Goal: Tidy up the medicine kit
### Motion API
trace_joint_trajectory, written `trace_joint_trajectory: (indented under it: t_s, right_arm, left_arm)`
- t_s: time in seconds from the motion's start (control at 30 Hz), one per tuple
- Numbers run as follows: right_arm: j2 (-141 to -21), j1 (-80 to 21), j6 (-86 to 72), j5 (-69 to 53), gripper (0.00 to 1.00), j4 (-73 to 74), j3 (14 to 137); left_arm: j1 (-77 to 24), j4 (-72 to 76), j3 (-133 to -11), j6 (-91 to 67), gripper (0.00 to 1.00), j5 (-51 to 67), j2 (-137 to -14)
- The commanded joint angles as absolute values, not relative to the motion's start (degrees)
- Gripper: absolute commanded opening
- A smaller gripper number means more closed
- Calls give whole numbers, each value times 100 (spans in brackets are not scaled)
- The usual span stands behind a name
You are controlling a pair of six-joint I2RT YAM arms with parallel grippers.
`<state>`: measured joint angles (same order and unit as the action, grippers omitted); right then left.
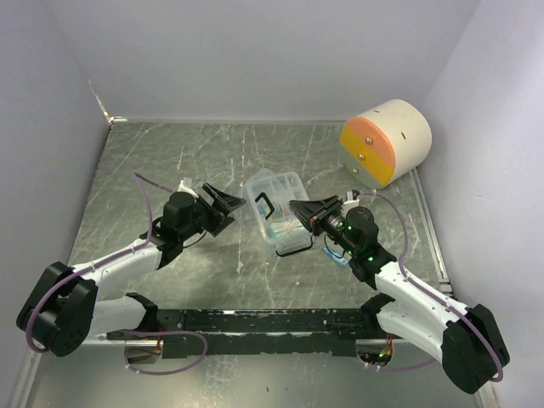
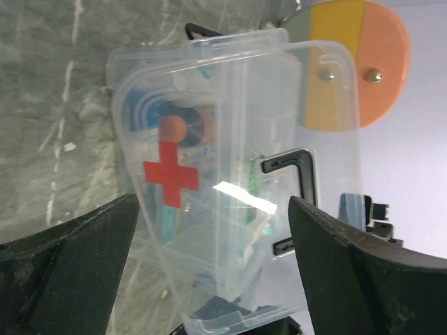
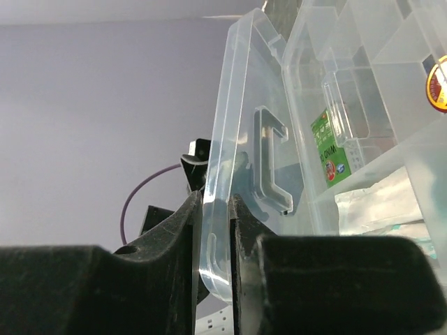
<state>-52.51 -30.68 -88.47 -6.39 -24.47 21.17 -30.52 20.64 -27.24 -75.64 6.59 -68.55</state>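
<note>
The medicine kit (image 1: 274, 208), a clear plastic box, sits mid-table. Its clear lid (image 3: 241, 105) with the black handle (image 1: 265, 202) stands raised on edge, apart from the box body (image 3: 370, 98). My right gripper (image 3: 216, 209) is shut on the lid's rim; in the top view it (image 1: 297, 211) sits at the kit's right side. My left gripper (image 1: 231, 202) is open and empty just left of the kit. The left wrist view shows the kit (image 2: 237, 181) ahead between the spread jaws (image 2: 213, 223), with its red cross (image 2: 171, 174) and packets inside.
A large cream cylinder with an orange and yellow face (image 1: 387, 140) stands at the back right by the wall; it also shows in the left wrist view (image 2: 356, 63). A small blue item (image 1: 337, 256) lies under my right wrist. White walls enclose the grey marbled table (image 1: 170, 153).
</note>
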Motion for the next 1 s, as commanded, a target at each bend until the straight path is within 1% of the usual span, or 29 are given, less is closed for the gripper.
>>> trace_joint_trajectory:
  t_s: [0.0,0.1,0.23,0.4,0.53,0.67,0.77,0.87,0.97]
  right_arm:
    - [-5138,-2988,-8938,-157,17,-2085,1852]
    - [-5141,-2988,-8997,-88,17,-1913,1806]
    - [-5157,-2988,-9077,-4,17,-1764,1739]
    - [-5186,-2988,-9080,27,17,-1677,1664]
    - [-5182,-2987,-8973,36,21,-1644,1625]
    - [-5168,-2988,-8778,82,23,-1523,1600]
    - [-5153,-2980,-8739,72,24,-1505,1549]
    - [-5112,-2979,-8534,40,28,-1485,1572]
    - [-5041,-2977,-8190,6,36,-1319,1680]
  left_arm:
    - [-3137,1573,-2807,-7031,99,287,-6700]
    - [-3149,1348,-2771,-6904,99,130,-6558]
    - [-3154,1647,-2660,-6889,99,257,-6721]
    - [-3172,2648,-2613,-7096,99,902,-7319]
    - [-3197,3351,-2534,-7313,99,1125,-7465]
    - [-3216,3241,-2753,-7179,99,1238,-7457]
    - [-3232,3272,-2795,-7192,96,1297,-7504]
    - [-3230,3289,-2775,-7203,94,1320,-7486]
    - [-3233,3138,-2801,-7143,92,1314,-7403]
